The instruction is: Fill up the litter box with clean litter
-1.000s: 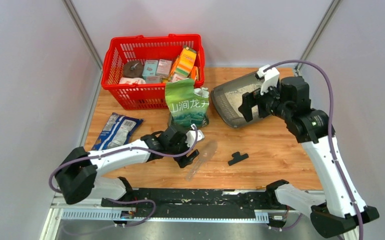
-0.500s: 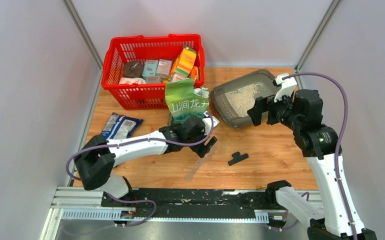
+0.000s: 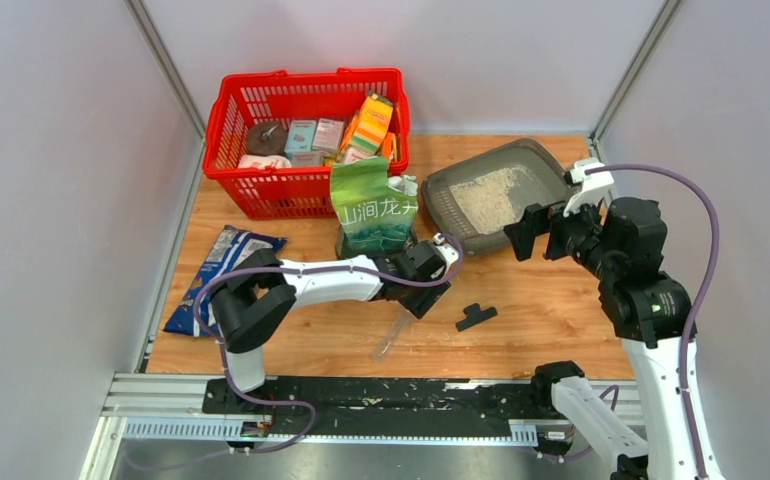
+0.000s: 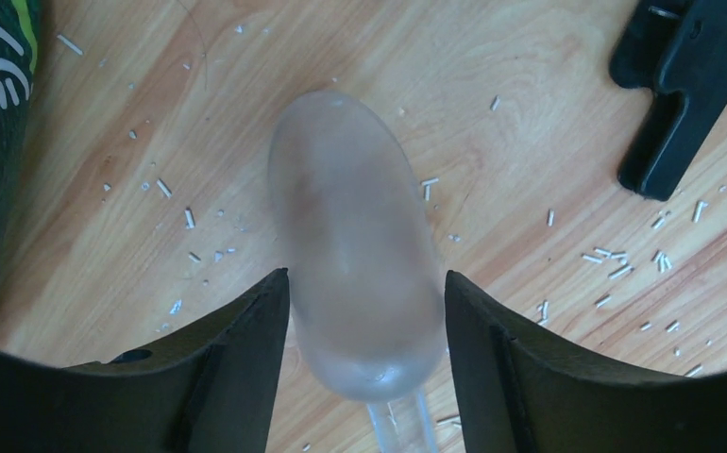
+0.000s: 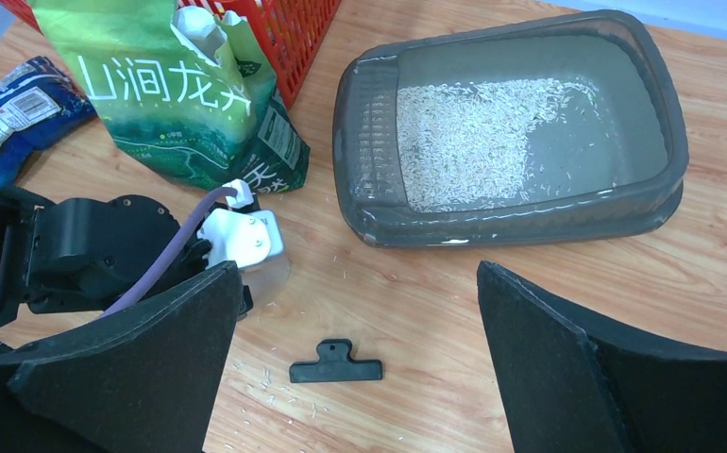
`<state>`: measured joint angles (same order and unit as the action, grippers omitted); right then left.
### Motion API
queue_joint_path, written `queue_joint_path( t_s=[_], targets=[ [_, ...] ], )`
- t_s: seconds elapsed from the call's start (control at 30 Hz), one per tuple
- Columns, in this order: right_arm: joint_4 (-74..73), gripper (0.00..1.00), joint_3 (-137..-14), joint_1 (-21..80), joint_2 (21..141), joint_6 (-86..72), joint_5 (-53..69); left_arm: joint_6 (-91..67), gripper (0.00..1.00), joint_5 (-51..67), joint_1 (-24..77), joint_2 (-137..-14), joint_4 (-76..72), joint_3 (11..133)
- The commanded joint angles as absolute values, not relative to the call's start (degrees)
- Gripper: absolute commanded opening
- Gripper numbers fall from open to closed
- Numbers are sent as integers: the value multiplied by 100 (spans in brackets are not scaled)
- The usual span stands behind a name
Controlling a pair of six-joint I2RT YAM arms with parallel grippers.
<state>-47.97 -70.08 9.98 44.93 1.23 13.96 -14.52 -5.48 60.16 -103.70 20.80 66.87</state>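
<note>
The dark grey litter box (image 3: 447, 205) (image 5: 364, 142) lies flat at the back right of the table. A thin patch of clean litter (image 3: 489, 194) (image 5: 473, 132) covers part of its floor. My right gripper (image 3: 539, 228) (image 5: 355, 283) hangs open just right of the box's front corner, holding nothing. My left gripper (image 3: 431, 278) (image 4: 367, 321) is low over a clear plastic scoop (image 3: 397, 325) (image 4: 355, 245) on the table. Its open jaws straddle the scoop's bowl, nearly against both sides. The scoop's handle runs out toward the front left.
An opened green-and-white pouch (image 3: 373, 208) (image 5: 180, 104) stands left of the box. Behind it is a red basket (image 3: 261, 195) of packets. A blue-silver foil bag (image 3: 223, 268) lies at the left. A black clip (image 3: 476, 316) (image 4: 681, 85) (image 5: 336, 361) and scattered grains lie on the wood.
My left arm has stretched right until its jaws sit over the scoop, and they have narrowed a little. My right gripper has drawn back to the right, off the litter box.
</note>
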Motion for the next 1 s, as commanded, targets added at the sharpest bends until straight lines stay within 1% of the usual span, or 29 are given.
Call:
queue_joint_path(
  t_s=[0.0,0.07,0.1,0.13,0.17,0.2,0.27,0.3,0.43,0.5,0.63,0.73,0.87,0.97],
  targets=[
    [-4641,100,-6952,914,4412,35,1494,-1661,62,-660,6038,-10661,2847,7066],
    [-4632,100,-6961,888,4421,35,1494,-1644,57,-624,6038,-10722,2874,7128],
    [-4632,100,-6970,888,4421,35,1520,-1600,50,-581,6038,-10740,2883,7163],
    [-4632,100,-6970,879,4421,35,1529,-1547,46,-510,6029,-10758,2857,7180],
    [-4632,100,-6970,879,4447,35,1538,-1495,40,-362,6038,-10758,2839,7215],
    [-4623,100,-6961,870,4456,35,1555,-1398,27,-299,6029,-10749,2787,7216],
    [-4579,100,-6926,844,4517,-130,1564,-1284,13,-194,6038,-10679,2769,7233],
    [-4570,100,-6917,835,4544,-158,1608,-1257,0,-211,6038,-10644,2760,7242],
    [-4553,100,-6961,774,4684,-115,1609,-845,0,-220,6038,-10416,2777,7286],
    [-4588,100,-7066,791,4772,-27,1582,-582,0,-167,5994,-10231,2935,7505],
    [-4597,100,-7259,756,4834,158,1573,-369,0,368,5679,-9530,3023,7892],
    [-4632,100,-7496,765,4956,167,1766,-518,0,1123,5301,-9037,2857,8347],
    [-4588,100,-7664,765,5194,-219,2108,-475,0,1353,5028,-8693,2611,8875],
    [-4526,100,-7515,765,5343,-430,2338,-143,0,1502,4983,-8762,2899,9262]
  ],
)
